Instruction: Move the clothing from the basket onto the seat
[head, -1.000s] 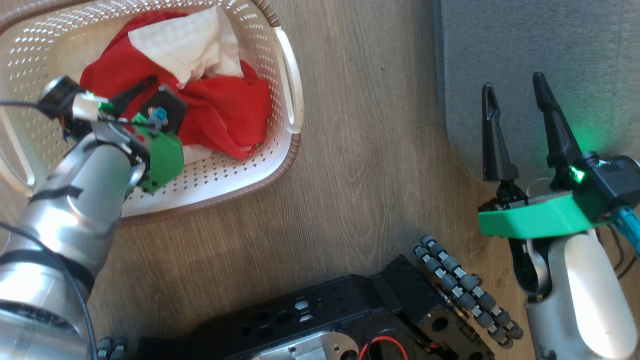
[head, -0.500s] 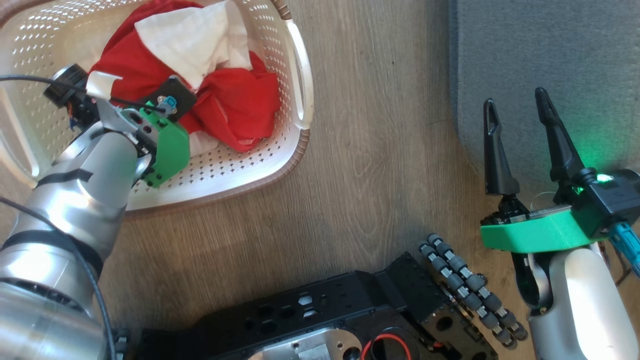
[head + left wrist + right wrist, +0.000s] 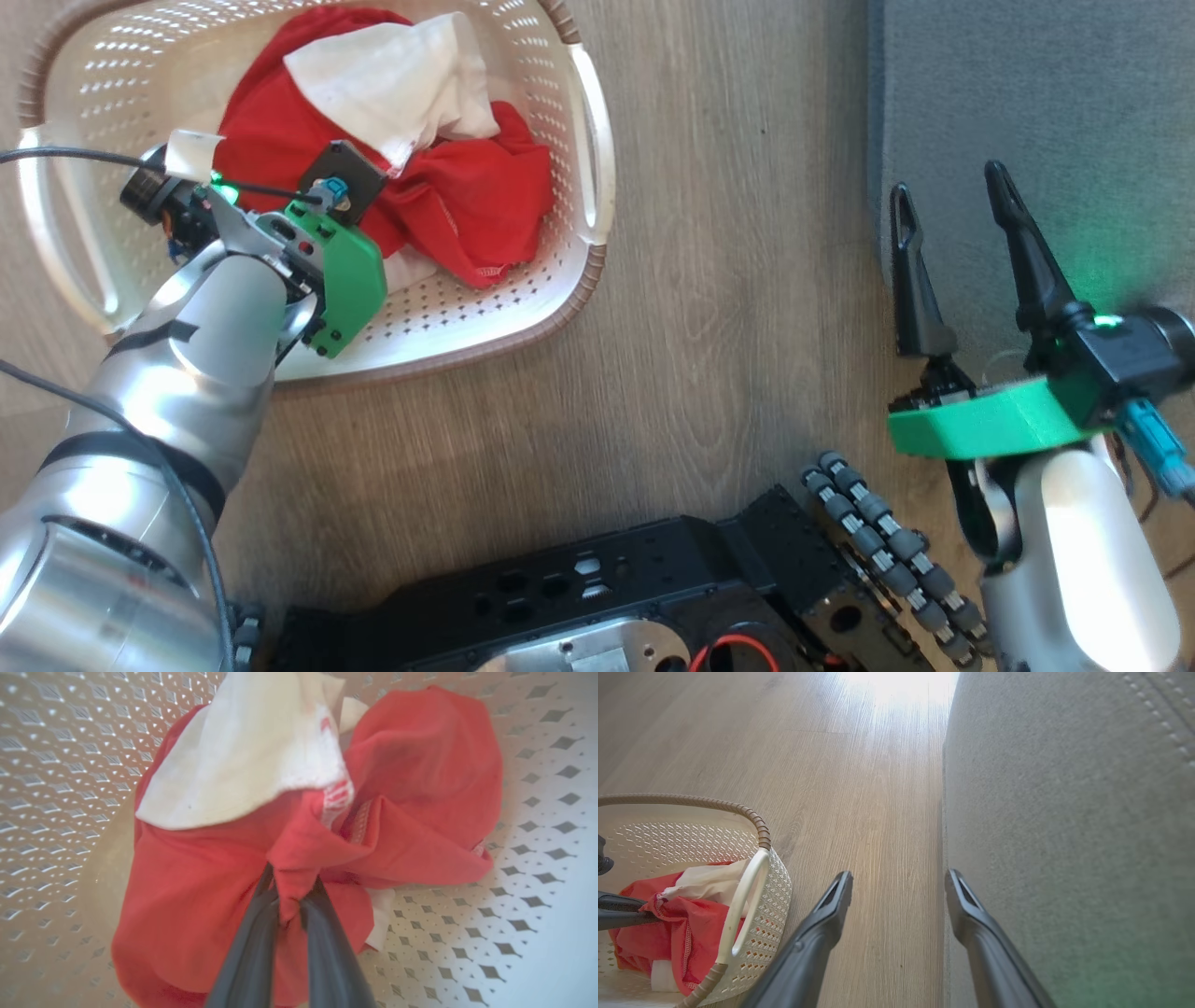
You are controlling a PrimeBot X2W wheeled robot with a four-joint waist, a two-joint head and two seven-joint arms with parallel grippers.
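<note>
Your left tool (image 3: 290, 896) is clenched on a pinched-up fold of the red clothing (image 3: 467, 201). In the left wrist view its two dark fingers (image 3: 252, 947) press close together with the fabric bunched between them.

All the clothing you can see is inside the basket (image 3: 523, 313), heaped in the half nearer the seat (image 3: 1027, 93). A white cloth (image 3: 392, 79) lies over the top of the red heap, on the side away from the robot. A smaller white edge peeks out from under the red, beside your left wrist. The perforated bottom of the basket is bare around the heap, mostly on the side away from the seat. You cannot tell how many separate garments make up the heap.

The basket stands on the wood floor (image 3: 738, 280). Its brown braided rim (image 3: 560, 308) and one white handle (image 3: 593, 131) face the seat, and a strip of floor lies between basket and seat.

Your right tool (image 3: 948, 182) is released, fingers spread wide and grasping nothing. It hangs at the seat's edge: in the right wrist view one finger is over the floor and the other over the grey cushion.
</note>
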